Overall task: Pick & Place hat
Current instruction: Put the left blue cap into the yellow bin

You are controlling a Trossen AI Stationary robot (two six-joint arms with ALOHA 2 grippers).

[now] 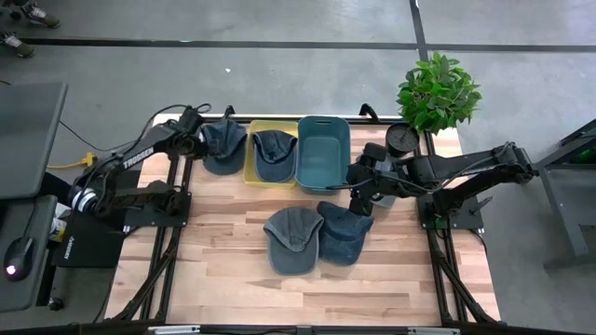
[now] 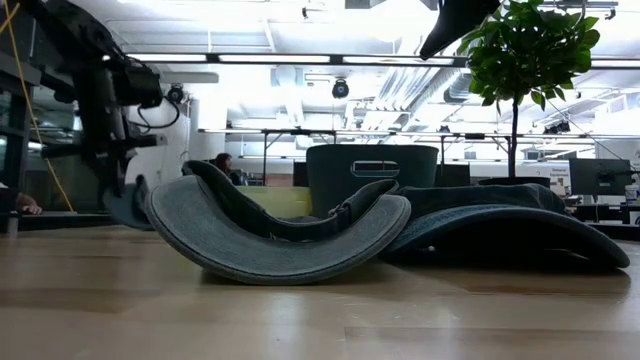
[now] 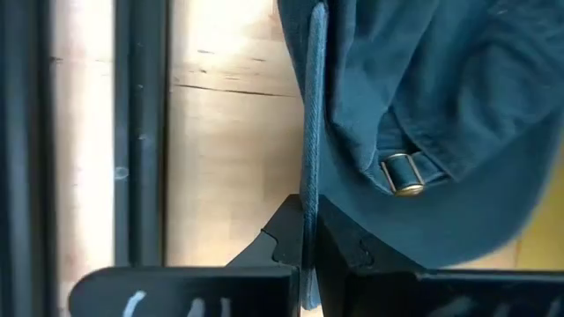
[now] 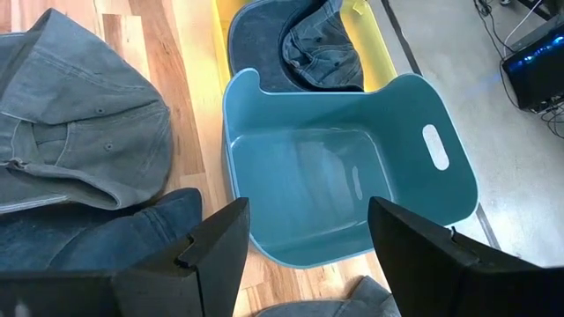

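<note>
Denim cap [image 1: 223,144] pinched at edge by my left gripper [image 1: 197,130], far-left wooden tabletop [image 1: 233,270]; right gripper [image 1: 365,186] spread near teal bin [image 1: 324,154]; office behind.

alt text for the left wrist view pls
The left gripper is shut on the edge of a blue denim cap, whose brass strap buckle shows, above the wooden table.

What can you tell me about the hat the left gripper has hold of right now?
The hat is a dark blue denim-like cap with a stitched brim and a brass strap buckle. It lies at the table's far left, just beside the yellow bin. The left gripper is shut on its thin brim edge. At least the gripped edge is lifted.
</note>
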